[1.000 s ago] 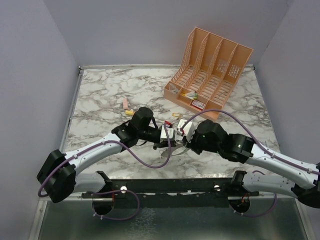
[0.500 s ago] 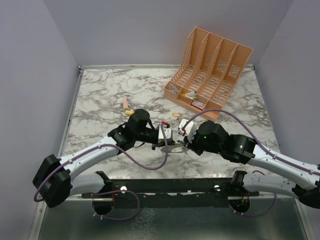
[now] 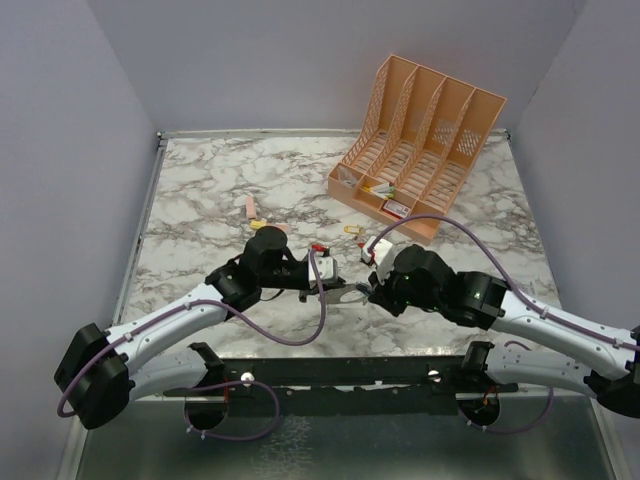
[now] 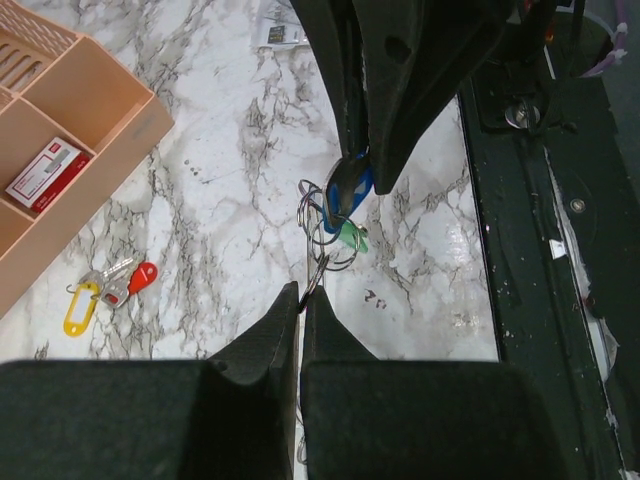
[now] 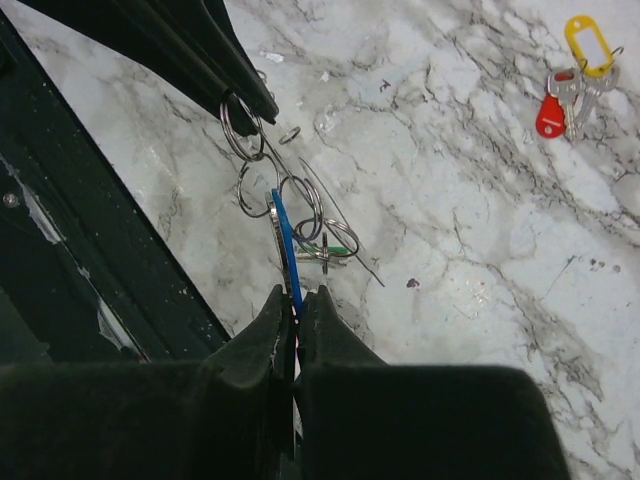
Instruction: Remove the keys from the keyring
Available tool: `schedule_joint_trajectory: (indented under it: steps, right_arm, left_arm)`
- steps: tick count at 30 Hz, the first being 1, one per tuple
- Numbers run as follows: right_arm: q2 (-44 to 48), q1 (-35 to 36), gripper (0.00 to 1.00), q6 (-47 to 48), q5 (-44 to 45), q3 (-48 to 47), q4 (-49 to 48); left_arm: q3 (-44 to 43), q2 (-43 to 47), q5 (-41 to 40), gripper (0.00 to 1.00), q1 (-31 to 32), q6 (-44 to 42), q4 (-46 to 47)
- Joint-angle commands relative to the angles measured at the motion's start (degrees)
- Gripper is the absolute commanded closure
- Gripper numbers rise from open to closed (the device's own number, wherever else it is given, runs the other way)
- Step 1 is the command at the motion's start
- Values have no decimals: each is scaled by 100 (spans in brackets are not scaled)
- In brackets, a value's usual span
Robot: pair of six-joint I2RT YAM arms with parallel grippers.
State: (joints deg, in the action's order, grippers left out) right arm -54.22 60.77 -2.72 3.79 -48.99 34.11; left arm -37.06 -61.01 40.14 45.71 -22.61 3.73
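Two grippers are met over the near middle of the marble table (image 3: 200, 190), and the keyring (image 5: 262, 190) is strung between them well above the surface. The left gripper (image 4: 302, 300) is pinched shut on one small wire ring. The right gripper (image 5: 295, 300) is clamped tight on the blue tag (image 5: 285, 235), which is seen edge-on with its long axis pointing along the fingers towards the left gripper. At least three linked rings are counted in the chain. One green tag (image 5: 335, 250) is hung crosswise below the blue one. Farther back, loose keys (image 5: 578, 85) are laid flat with one yellow tag (image 5: 585, 38) and one red tag (image 5: 549, 116), near one peach organiser (image 3: 420, 130).
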Motion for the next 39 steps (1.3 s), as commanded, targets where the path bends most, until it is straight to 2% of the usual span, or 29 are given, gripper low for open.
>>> schedule_joint_trajectory:
  steps: [1, 10, 16, 21, 28, 34, 39]
  right_arm:
    - [34, 22, 100, -383, -106, 202, -152]
    - [-28, 18, 100, -537, -110, 270, -368]
    - [-231, 21, 100, -642, 178, 274, -493]
    - [-392, 22, 99, -537, 61, 229, -707]
    - [-292, 22, 100, -257, -219, 37, -640]
    - [-142, 20, 100, -166, -146, -17, -573]
    - [-142, 22, 100, -55, -29, -133, -503]
  left_arm:
    - [90, 137, -119, 100, -19, 354, 473]
    - [378, 325, -674, 100, -27, 1229, 1316]
    - [614, 516, -669, 100, -44, 1819, 1899]
    - [733, 553, -661, 100, -42, 2031, 2138]
    - [815, 589, -1482, 100, -37, 1903, 2017]
    - [533, 441, -2300, 100, -28, 1448, 1140]
    - [322, 226, -2479, 100, -2, 1301, 665]
